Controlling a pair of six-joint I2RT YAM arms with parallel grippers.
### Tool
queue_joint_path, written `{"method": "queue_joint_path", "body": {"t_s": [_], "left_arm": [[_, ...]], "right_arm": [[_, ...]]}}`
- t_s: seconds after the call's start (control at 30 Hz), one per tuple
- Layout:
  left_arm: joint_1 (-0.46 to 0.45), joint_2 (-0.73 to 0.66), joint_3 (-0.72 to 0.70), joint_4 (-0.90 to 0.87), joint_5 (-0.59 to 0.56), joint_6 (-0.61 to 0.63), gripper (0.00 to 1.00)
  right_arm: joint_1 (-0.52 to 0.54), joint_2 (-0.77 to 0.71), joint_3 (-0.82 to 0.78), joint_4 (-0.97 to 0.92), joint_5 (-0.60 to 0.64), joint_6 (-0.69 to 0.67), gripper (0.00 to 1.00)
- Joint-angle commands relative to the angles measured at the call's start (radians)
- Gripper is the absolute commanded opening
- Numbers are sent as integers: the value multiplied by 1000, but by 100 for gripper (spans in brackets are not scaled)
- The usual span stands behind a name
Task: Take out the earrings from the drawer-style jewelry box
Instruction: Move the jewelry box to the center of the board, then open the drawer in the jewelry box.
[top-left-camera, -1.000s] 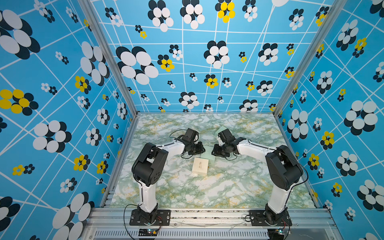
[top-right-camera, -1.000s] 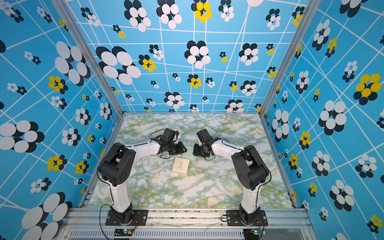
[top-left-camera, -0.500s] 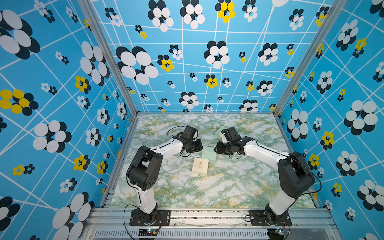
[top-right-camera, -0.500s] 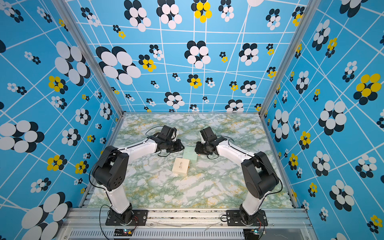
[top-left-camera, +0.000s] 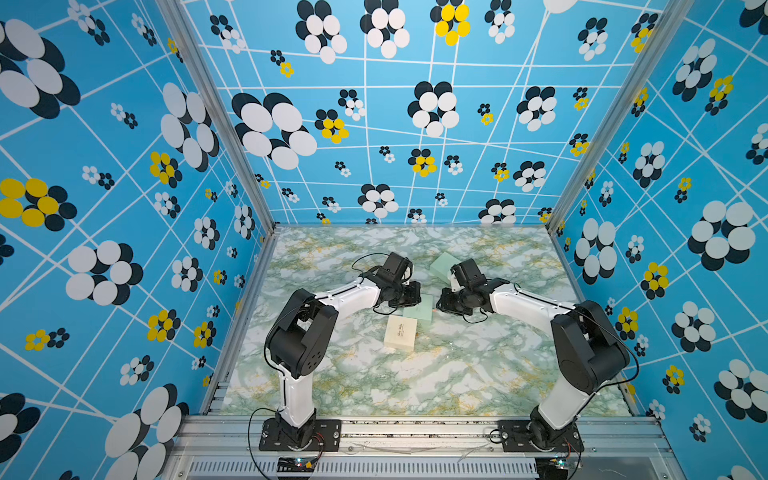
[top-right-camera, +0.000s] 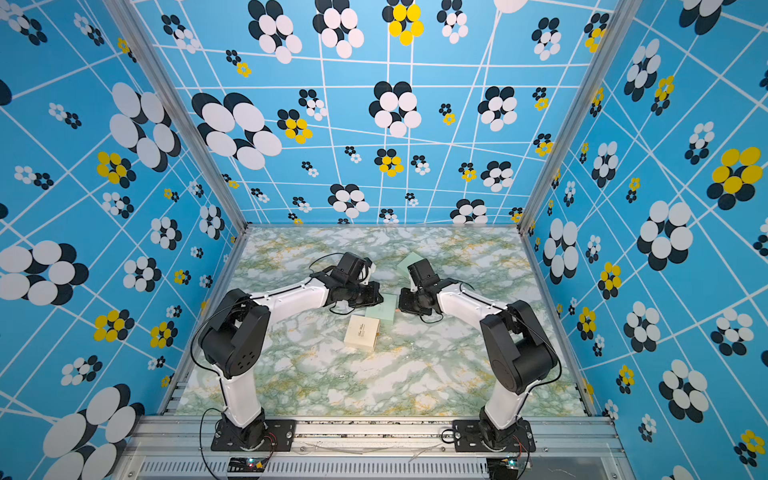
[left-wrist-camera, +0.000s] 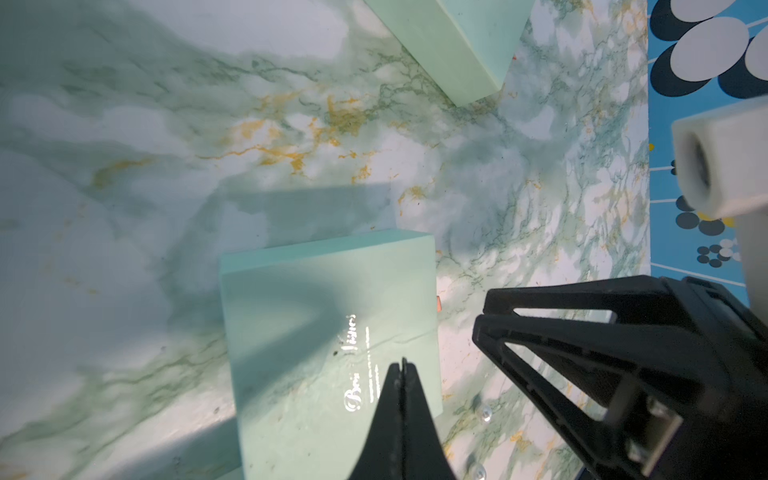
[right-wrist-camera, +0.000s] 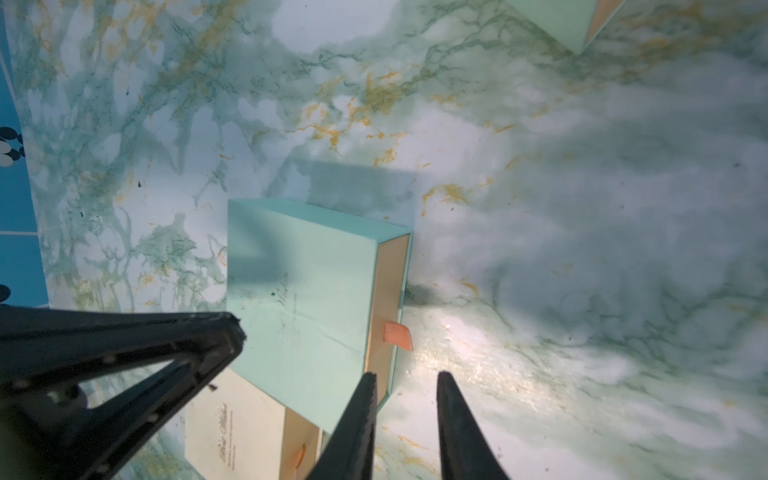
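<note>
Currently you have three small square boxes on the tabletop (top-left-camera: 457, 374): two mint-green and one cream. The far mint box (top-left-camera: 444, 266) sits apart. The near mint box (right-wrist-camera: 299, 291) lies just beside the cream box (right-wrist-camera: 232, 432). Both lids of that pair carry fine script lettering, too blurred to read.

The near mint box's drawer end sits flush, and its one salmon pull tab (right-wrist-camera: 398, 334) faces the right gripper (right-wrist-camera: 407, 380). That gripper's jaws stand parted, grasping nothing, with the tips just short of the tab. The left gripper (left-wrist-camera: 402, 368) hovers over the mint lid, jaws clenched on nothing.

Two earrings (left-wrist-camera: 484, 412) show as tiny silvery glints on the tabletop just beside that box. Their long axis cannot be told.
</note>
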Motion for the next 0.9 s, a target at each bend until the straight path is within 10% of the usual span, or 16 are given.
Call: {"method": "queue_joint_path", "body": {"t_s": [0.0,0.87], "left_arm": [[-3,13,-21,3,15,-10,1],[22,33,-57,-8,14,2,0]], "right_arm": [[-8,25,-22,34,-28,25,28],[-26,106,-37,151,-121,74,23]]}}
